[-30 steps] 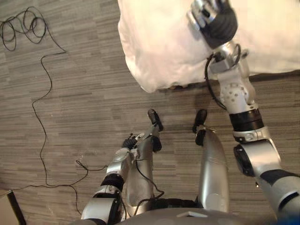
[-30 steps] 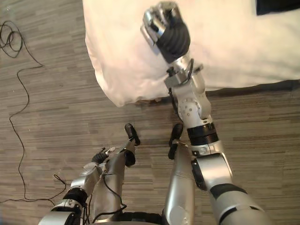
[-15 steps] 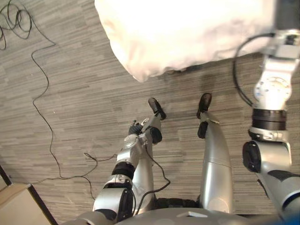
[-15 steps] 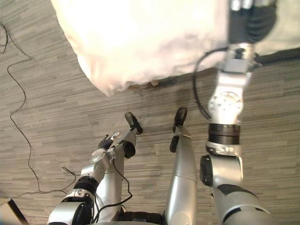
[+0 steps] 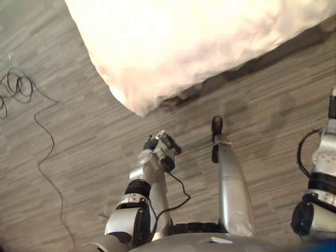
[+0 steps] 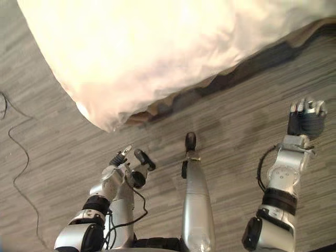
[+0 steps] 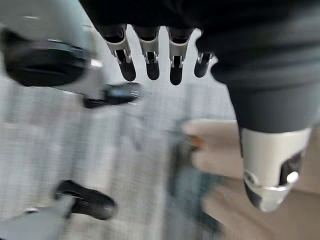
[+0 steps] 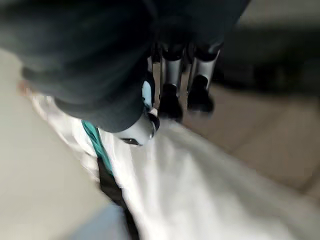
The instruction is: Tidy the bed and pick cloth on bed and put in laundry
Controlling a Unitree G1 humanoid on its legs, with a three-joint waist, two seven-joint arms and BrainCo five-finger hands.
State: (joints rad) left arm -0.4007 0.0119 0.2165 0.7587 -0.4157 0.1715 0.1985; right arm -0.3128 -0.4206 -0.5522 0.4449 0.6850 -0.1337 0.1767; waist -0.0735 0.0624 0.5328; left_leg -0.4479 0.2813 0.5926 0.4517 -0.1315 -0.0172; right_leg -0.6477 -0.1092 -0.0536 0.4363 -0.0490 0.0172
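A white duvet [image 5: 184, 47] covers the bed across the top of the eye views, and its rounded corner [image 6: 102, 118] hangs over the floor. My right hand [image 6: 306, 116] is raised at the far right above the floor, off the bed, its fingers [image 8: 172, 95] curled with nothing in them. In the right wrist view, white bedding [image 8: 200, 185] lies beyond the hand, with a teal and dark strip of cloth [image 8: 97, 147] along its edge. My left hand [image 5: 156, 143] hangs low near the bed corner, fingers [image 7: 150, 55] relaxed and holding nothing.
Grey wood-look floor [image 5: 79, 157] spreads below and left of the bed. The bed's brown base [image 5: 184, 97] shows under the duvet's corner. A thin black cable [image 5: 21, 89] coils on the floor at the far left.
The whole picture has swung, so the camera has moved. My right hand has come off the duvet and dropped to the right side, over the floor. The left hand stays low.
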